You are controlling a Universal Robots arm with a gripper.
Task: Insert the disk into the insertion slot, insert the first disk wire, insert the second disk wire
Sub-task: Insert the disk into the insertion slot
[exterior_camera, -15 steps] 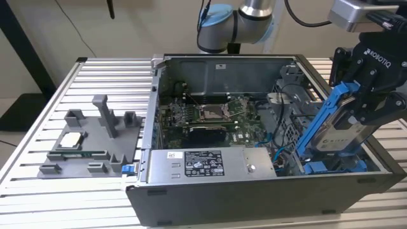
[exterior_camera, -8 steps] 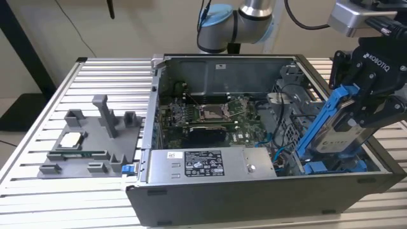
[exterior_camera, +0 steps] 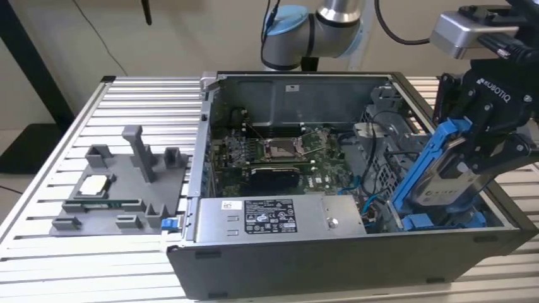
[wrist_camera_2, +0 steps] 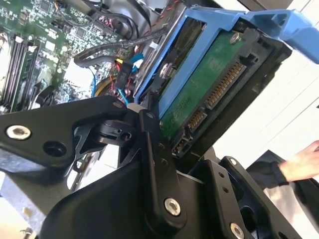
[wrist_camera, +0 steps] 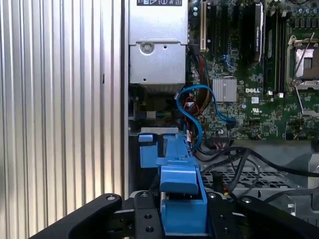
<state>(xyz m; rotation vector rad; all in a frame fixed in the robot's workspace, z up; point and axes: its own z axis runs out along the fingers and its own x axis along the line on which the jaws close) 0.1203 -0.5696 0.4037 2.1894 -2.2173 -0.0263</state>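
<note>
Gripping the disk [exterior_camera: 442,180] by its blue carrier frame, the hand [exterior_camera: 481,158] is closed on it, black fingers [wrist_camera: 145,219] pressed to either side of the frame in the first wrist view. Writing: a white printed label on the grey power-supply box [exterior_camera: 278,218], a pale label on the disk's face, and white lettering on the hand's body; none of it is given here. Disk is steeply tilted, not flat: its long axis runs from a high end toward the exterior view's right down to a low end in the near corner of the computer case [exterior_camera: 337,259] on the exterior view's right. In the second wrist view its green circuit-board side and connector row face the camera, connectors at the end nearest the hand. The low end sits right at the insertion slot [exterior_camera: 459,219] with its blue clips; cannot tell if it touches them. Around it: a blue cable [wrist_camera: 192,107] loops just beyond the slot, and black cables [wrist_camera: 239,159] cross beside the carrier, near the motherboard [exterior_camera: 286,151]. The grey fixture tray [exterior_camera: 118,189] with upright posts sits well apart on the ribbed metal surface [exterior_camera: 84,107], at the exterior view's left. A person's hand [wrist_camera_2: 301,164] with a dark sleeve shows beyond the case in the second wrist view.
</note>
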